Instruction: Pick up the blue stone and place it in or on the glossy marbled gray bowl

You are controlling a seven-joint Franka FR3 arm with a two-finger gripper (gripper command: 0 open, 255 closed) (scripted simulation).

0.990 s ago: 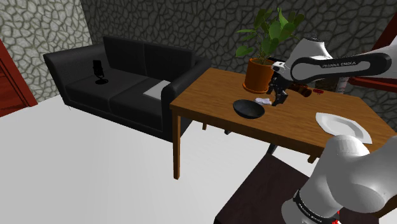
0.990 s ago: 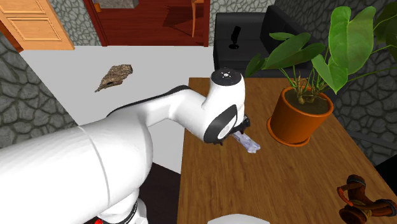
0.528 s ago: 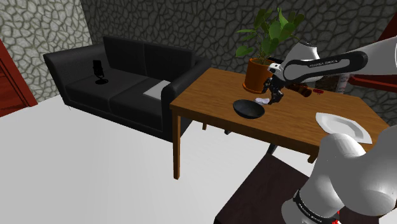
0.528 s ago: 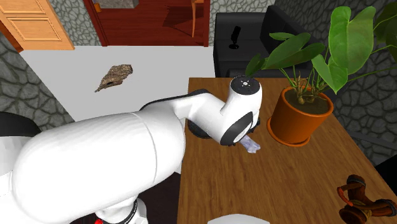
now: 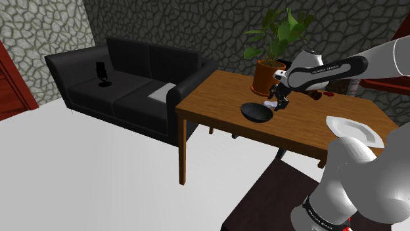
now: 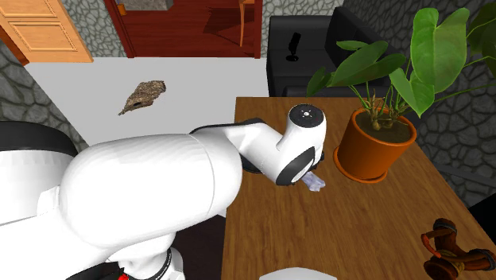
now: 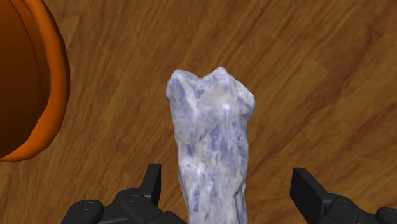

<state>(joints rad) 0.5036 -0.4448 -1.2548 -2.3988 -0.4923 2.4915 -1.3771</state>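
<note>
The blue stone, a long pale piece veined blue and white, lies flat on the wooden table. In the wrist view it sits between the two black fingers of the gripper. The fingers stand wide apart and neither touches it, so the tool is released and grips nothing. The stone is closer to one finger than to the other.

In the shoulder view the gripper hangs low over the stone. The stone rests just beside the dark bowl, on the side toward the orange plant pot. The bowl is nearer the table's front edge, and stone and bowl are close together, though I cannot tell whether they touch.

In the second exterior view the white arm covers much of the table, and the near end of the stone pokes out from under the wrist, near the base of the orange pot. The rim of that pot also curves in beside the stone in the wrist view.

A white plate sits on the table toward the shoulder view's right. A black sofa stands beyond the table's far end, against a stone wall.
</note>
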